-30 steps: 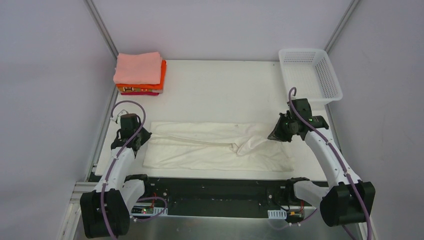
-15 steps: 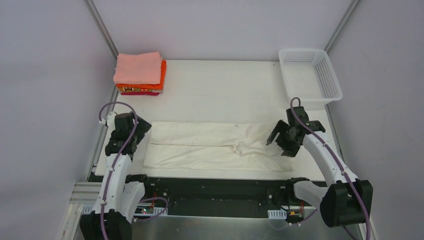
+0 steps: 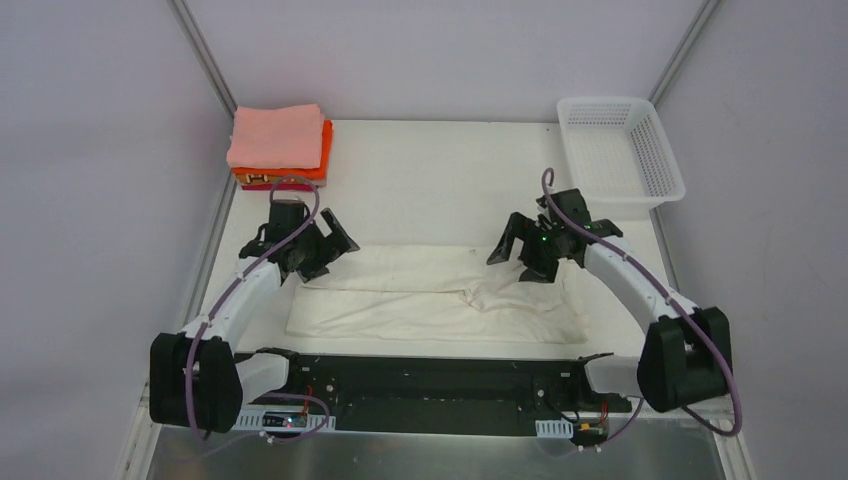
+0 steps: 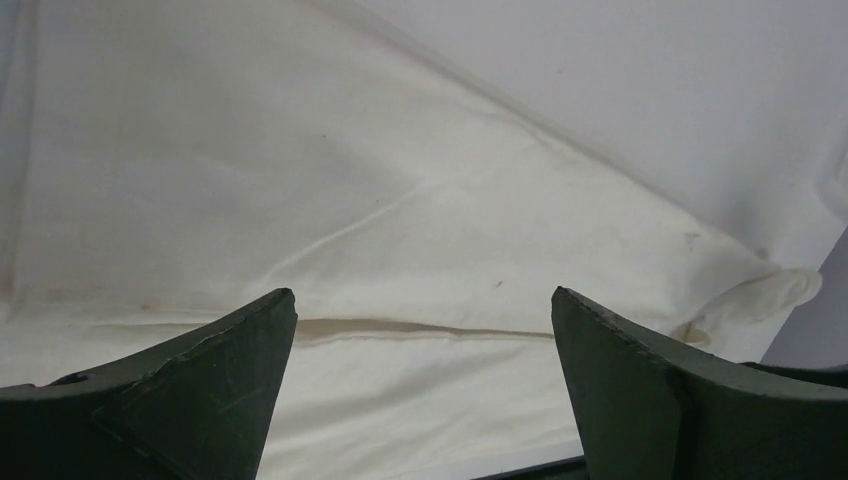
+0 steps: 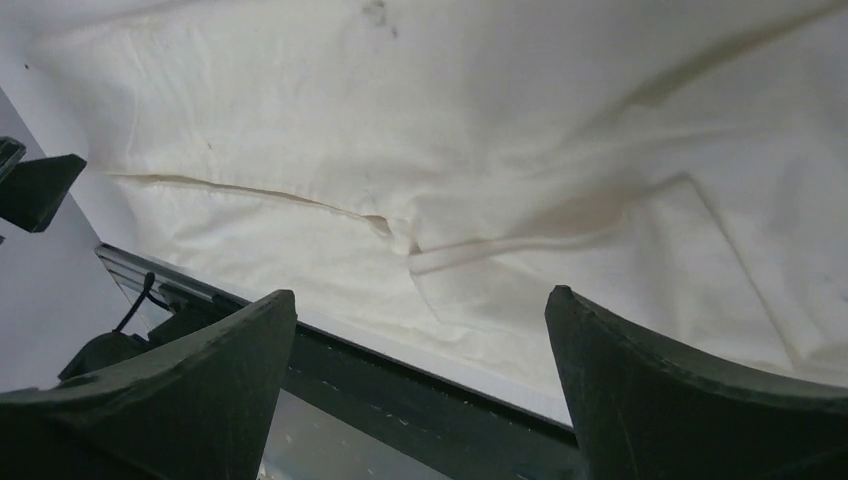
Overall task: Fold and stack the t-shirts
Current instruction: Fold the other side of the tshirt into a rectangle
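Currently both jaws are wide open, holding nothing: left gripper (image 4: 422, 300) over the cream-white t-shirt (image 3: 420, 295) left end, right gripper (image 5: 420, 295) over its right end. Shirt lies flat along the desk (image 3: 430, 180) near edge. Pink/orange/magenta folded stack (image 3: 278, 140) sits in the far-left corner.

Cream tee (image 3: 400, 300) flat, stack (image 3: 278, 140) far-L

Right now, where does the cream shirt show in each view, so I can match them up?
Top external: the cream shirt lies spread flat across the near half of the table.
Left wrist: the shirt fills all but the upper right.
Right wrist: the shirt fills all but the lower left.
Shared landmark: the fold edge running lengthwise along the shirt.
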You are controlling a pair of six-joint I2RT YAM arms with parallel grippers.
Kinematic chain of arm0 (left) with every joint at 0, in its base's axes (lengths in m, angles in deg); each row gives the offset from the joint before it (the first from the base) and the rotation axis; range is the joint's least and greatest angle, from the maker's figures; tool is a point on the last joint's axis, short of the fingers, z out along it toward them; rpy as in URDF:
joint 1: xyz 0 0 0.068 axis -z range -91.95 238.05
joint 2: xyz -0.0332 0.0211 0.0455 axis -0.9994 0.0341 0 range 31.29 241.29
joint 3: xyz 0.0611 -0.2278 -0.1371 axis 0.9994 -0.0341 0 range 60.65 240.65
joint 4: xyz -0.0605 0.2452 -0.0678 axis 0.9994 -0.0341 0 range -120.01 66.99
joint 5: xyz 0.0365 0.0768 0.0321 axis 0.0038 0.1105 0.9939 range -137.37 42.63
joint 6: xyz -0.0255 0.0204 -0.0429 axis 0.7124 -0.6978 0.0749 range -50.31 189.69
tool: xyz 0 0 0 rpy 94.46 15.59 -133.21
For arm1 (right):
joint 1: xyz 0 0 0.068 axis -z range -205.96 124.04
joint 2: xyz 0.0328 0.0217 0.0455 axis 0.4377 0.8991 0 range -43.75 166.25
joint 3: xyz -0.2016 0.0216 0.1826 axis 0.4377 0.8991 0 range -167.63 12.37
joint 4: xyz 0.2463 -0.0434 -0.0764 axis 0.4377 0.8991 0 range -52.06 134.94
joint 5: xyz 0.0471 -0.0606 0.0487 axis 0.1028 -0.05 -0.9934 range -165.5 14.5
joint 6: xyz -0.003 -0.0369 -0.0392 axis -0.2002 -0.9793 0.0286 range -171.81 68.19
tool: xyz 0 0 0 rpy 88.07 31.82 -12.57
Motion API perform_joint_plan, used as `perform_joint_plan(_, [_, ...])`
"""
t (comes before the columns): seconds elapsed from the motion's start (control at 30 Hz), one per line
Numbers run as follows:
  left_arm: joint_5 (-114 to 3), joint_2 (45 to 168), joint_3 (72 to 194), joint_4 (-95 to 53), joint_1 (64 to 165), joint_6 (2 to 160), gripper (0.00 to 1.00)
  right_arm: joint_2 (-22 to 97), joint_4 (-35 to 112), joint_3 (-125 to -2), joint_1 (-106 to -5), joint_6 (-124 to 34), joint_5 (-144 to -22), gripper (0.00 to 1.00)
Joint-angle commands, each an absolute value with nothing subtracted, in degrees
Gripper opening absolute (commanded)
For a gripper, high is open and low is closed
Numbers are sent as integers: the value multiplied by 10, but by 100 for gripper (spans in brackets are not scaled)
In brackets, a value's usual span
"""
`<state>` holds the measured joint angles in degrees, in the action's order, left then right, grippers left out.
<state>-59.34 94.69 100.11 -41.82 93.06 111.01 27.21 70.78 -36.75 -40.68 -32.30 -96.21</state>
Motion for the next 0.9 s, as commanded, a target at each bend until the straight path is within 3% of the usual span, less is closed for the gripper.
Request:
perform_joint_plan(0.0, [-600, 994, 992, -381, 948, 1104, 99, 362, 657, -431, -442, -379, -986, 99])
perform_joint_plan(0.27, [-546, 1056, 979, -367, 949, 1093, 99, 449, 691, -442, -446, -390, -969, 99])
perform_joint_plan(0.87, [-479, 1088, 981, -366, 949, 1081, 99, 258, 795, -264, -508, -324, -993, 100])
